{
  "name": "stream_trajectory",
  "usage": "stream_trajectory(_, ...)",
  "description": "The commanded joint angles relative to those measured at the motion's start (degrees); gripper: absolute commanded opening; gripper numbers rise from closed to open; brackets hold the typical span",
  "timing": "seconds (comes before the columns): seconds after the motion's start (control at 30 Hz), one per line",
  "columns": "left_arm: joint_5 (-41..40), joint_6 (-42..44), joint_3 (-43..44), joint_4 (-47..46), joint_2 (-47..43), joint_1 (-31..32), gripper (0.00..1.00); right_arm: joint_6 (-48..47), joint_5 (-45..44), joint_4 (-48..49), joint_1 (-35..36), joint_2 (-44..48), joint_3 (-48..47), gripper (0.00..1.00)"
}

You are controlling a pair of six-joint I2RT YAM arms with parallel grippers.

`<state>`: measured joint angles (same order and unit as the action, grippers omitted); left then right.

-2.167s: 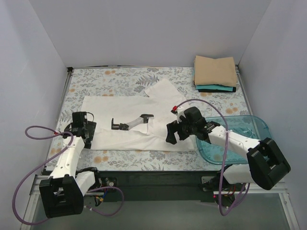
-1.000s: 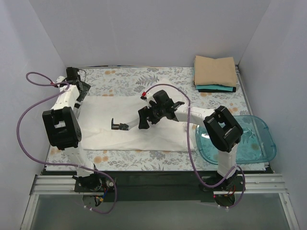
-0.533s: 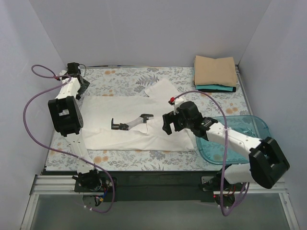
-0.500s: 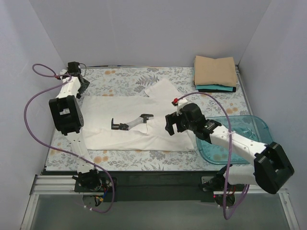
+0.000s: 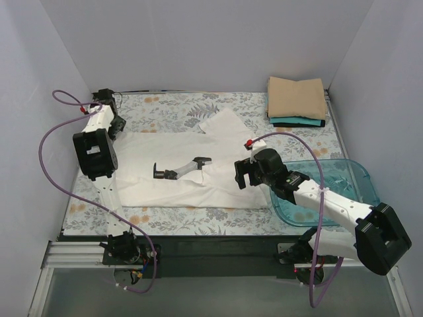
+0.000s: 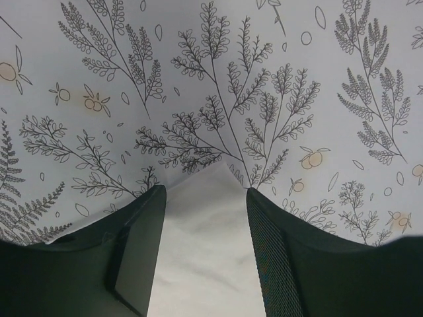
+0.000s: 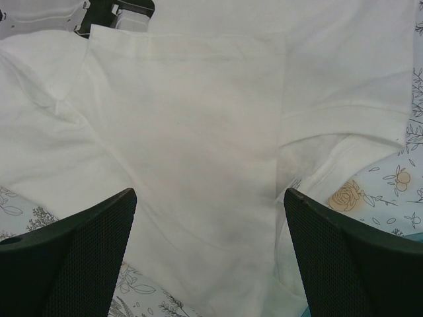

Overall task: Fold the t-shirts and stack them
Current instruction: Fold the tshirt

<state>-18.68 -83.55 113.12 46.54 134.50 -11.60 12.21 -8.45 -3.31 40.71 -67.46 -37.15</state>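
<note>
The off-white t-shirt (image 5: 165, 148) lies spread flat across the middle of the floral cover. My left gripper (image 5: 116, 127) is at the shirt's far left corner. In the left wrist view (image 6: 205, 193) it is open, and the cloth corner (image 6: 198, 251) lies flat between its fingers. My right gripper (image 5: 241, 177) hovers over the shirt's right part, jaws wide open and empty. The shirt (image 7: 198, 99) fills the right wrist view (image 7: 208, 195). Folded tan (image 5: 296, 97), teal (image 5: 285, 121) and black (image 5: 314, 123) t-shirts are stacked at the back right.
A small black-and-white tool (image 5: 180, 169) lies on the shirt's middle, and its end shows in the right wrist view (image 7: 119, 10). A clear blue plastic tub (image 5: 350, 191) stands at the right, under my right arm. The floral table cover (image 5: 165, 105) is walled on three sides.
My right gripper has pulled back from the shirt's middle toward the right and near side, still open. My left gripper has moved to the shirt's far left corner.
</note>
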Motion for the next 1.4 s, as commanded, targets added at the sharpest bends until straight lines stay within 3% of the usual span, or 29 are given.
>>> stream_trajectory(0.0,-2.15,0.32,2.19,2.41,-0.64,0.78,0.50,0.27,-1.13,1.29,-0.19,-0.30,0.14,0.98)
stream_trajectory(0.33,-4.61,-0.21,2.63,8.91,2.26,2.10,0.41,-0.61,-1.84,1.20,-0.28,-0.92,0.14,0.98)
stream_trajectory(0.47,-5.67,-0.48,2.81,10.49,3.49,2.10,0.28,-0.61,-1.66,1.29,-0.37,-0.57,0.41,0.98)
stream_trajectory(0.5,-5.67,-0.30,2.98,10.76,3.58,2.10,0.19,-0.69,-1.57,1.20,-0.28,-0.39,0.41,0.98)
stream_trajectory(0.57,-5.49,-0.21,3.51,11.28,4.02,2.02,0.13,-0.69,-2.01,1.29,-0.28,-0.22,0.41,0.98)
stream_trajectory(0.63,-4.97,0.40,3.69,11.11,3.93,2.10,0.00,-0.52,-3.06,1.20,-0.37,-0.21,0.06,0.98)
stream_trajectory(0.77,-4.00,1.37,2.72,9.97,2.71,2.10,0.00,0.80,-6.40,1.29,-0.98,-2.05,-2.57,0.98)
stream_trajectory(0.87,-3.12,1.99,0.53,8.31,1.04,2.10,0.00,1.33,-9.12,1.29,-2.12,-5.48,-7.49,0.98)
stream_trajectory(1.0,-2.42,2.42,-4.21,5.58,-1.77,2.10,0.00,-0.17,-5.63,1.11,-6.24,-13.47,-20.29,0.98)
stream_trajectory(1.17,-0.84,2.52,-5.89,4.26,-3.27,2.10,0.00,-2.70,-1.05,0.68,-12.39,-27.53,-33.76,0.98)
stream_trajectory(1.37,-0.13,2.43,-9.49,1.36,-5.82,2.10,0.00,-6.14,0.01,-0.82,-14.78,-43.96,-53.59,0.98)
